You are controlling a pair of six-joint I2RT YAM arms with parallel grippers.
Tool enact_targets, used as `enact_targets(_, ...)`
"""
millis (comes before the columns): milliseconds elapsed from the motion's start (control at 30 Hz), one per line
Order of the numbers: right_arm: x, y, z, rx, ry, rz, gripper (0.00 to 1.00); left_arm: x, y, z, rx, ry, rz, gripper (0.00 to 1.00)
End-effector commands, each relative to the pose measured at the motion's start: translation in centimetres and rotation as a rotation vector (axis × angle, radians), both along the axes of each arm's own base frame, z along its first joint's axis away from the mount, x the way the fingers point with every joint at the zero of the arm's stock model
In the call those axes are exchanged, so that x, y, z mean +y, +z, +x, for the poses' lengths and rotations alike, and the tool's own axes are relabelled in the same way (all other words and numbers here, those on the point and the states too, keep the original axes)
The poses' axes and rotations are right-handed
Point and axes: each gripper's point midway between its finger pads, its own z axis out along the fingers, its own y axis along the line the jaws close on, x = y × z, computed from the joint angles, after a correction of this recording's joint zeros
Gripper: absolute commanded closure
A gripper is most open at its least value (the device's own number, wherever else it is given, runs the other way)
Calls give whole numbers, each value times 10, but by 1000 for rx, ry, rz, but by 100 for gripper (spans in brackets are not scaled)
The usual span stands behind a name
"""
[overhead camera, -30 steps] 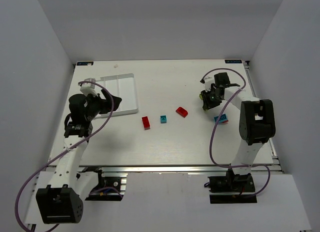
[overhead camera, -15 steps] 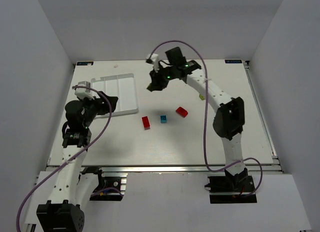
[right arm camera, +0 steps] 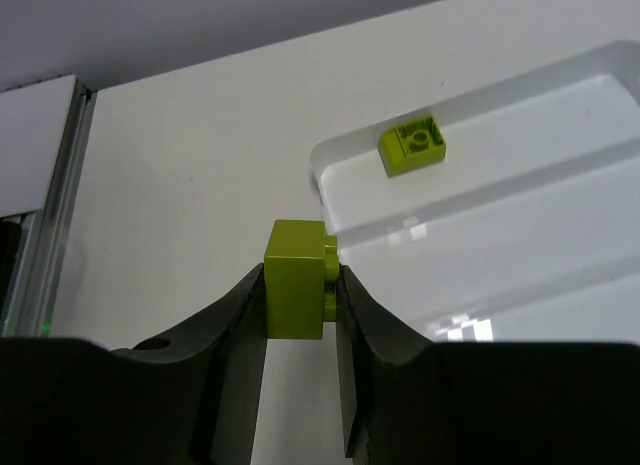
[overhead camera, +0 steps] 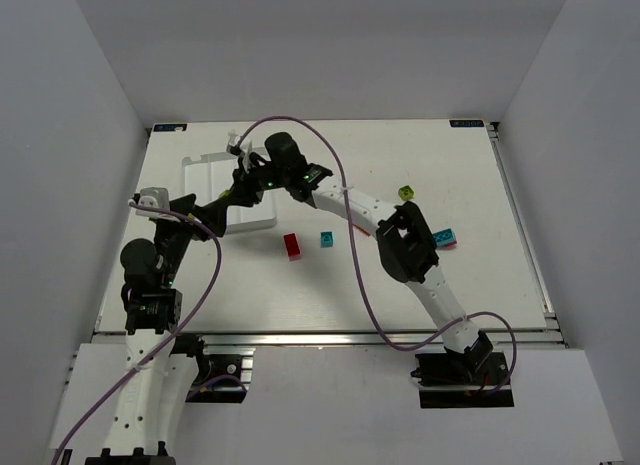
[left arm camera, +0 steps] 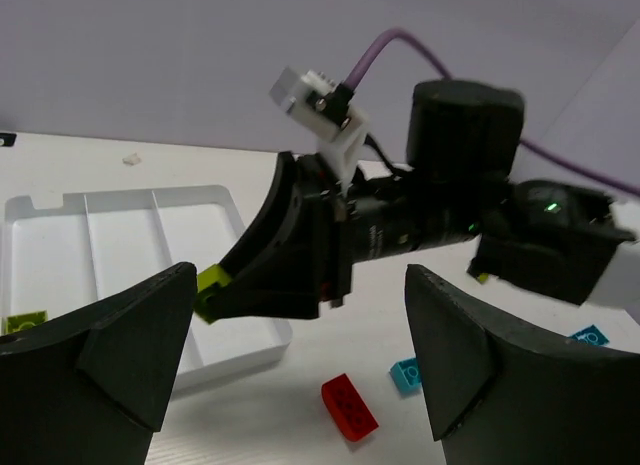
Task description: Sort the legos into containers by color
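My right gripper (overhead camera: 228, 197) reaches across to the white tray (overhead camera: 262, 207) at the far left. It is shut on a yellow-green brick (right arm camera: 295, 278) and holds it above the tray. Another yellow-green brick (right arm camera: 413, 145) lies in the tray's end compartment. My left gripper (overhead camera: 205, 220) is open and empty just in front of the tray. The held brick (left arm camera: 210, 285) shows between its fingers. A red brick (overhead camera: 291, 245), a small teal brick (overhead camera: 326, 239), a yellow-green brick (overhead camera: 406, 193) and a cyan brick with a pink edge (overhead camera: 443, 238) lie on the table.
The right arm (overhead camera: 350, 207) stretches low over the middle of the table and hides part of it. Its purple cable (overhead camera: 300, 130) loops above the tray. Grey walls close in the table at the left, back and right.
The right arm has swung from the right side of the table across to the tray with the yellow-green brick. The left arm has drawn back a little toward its base.
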Motion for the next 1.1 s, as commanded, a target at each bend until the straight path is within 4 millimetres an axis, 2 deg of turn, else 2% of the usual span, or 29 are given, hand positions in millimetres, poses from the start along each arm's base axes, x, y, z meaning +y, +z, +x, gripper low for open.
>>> enact_targets(0,31,25,9,-65,11,198,100,6,10,0,-50,27,11,5)
enact_targets(67,44,26,13,-119,-11,249,100,6,13,-1,-60,30,12,5)
enact_targets(100,51,16,11,-122,-20,257,100,7,13,-2,-62,33,11,5)
enact_targets(133,57,15,11,-141,-30,277,100,8,16,-3,-68,39,10,5)
enact_targets(267,75,26,29,-217,-152,403,100,10,21,-7,-87,55,11,5)
enact_targets(367,88,26,25,-267,-194,470,100,9,21,-7,-87,46,12,5)
enact_targets(533,111,10,-2,-330,-162,486,100,10,22,-8,-89,52,12,5)
enact_targets(733,119,-11,-3,-339,-228,487,100,10,22,-8,-89,57,11,5)
enact_targets(833,116,-14,6,-337,-276,479,100,10,22,-9,-90,54,12,5)
enact_targets(900,115,-14,9,-339,-289,482,92,10,23,-9,-92,55,11,5)
enact_targets(1067,115,-12,12,-337,-305,477,85,10,20,-7,-80,57,11,5)
